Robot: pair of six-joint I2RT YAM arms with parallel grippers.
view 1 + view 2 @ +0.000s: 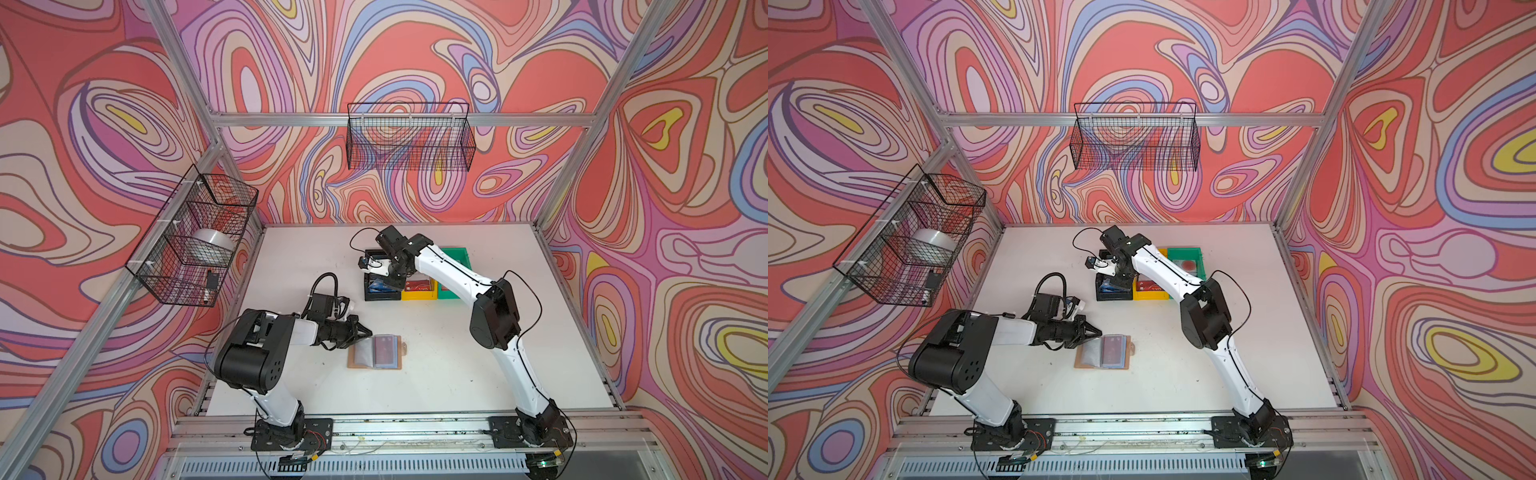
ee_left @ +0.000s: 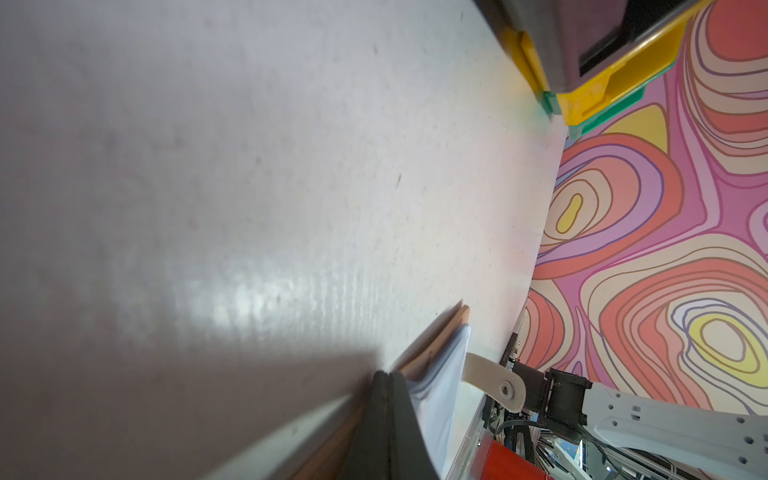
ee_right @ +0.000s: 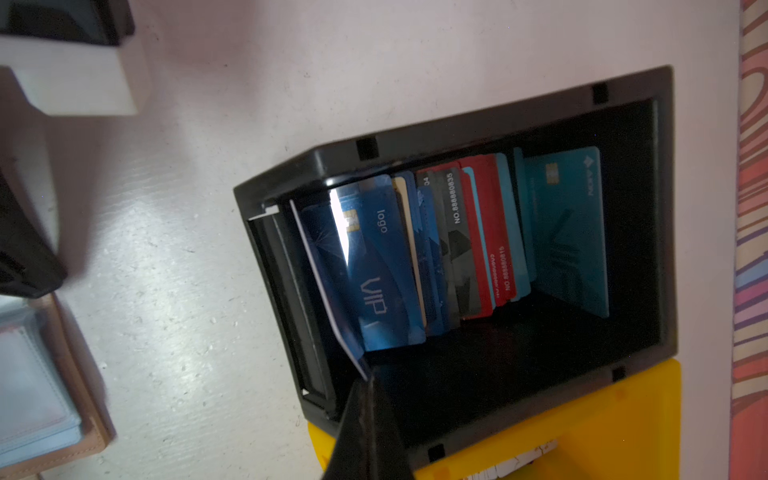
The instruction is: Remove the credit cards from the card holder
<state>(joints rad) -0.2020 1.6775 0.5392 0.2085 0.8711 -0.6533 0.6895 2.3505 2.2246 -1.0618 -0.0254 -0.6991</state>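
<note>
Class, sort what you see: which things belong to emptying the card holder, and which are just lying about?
Job: card holder, dark red card in its sleeve, blue card in right gripper, black bin, yellow bin, green bin.
Lying about: side wire basket, pale roll, back wire basket.

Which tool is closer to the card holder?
Left. The left tool sits at the edge of the card holder; the right tool is far off, pinching a blue card at the black bin.
</note>
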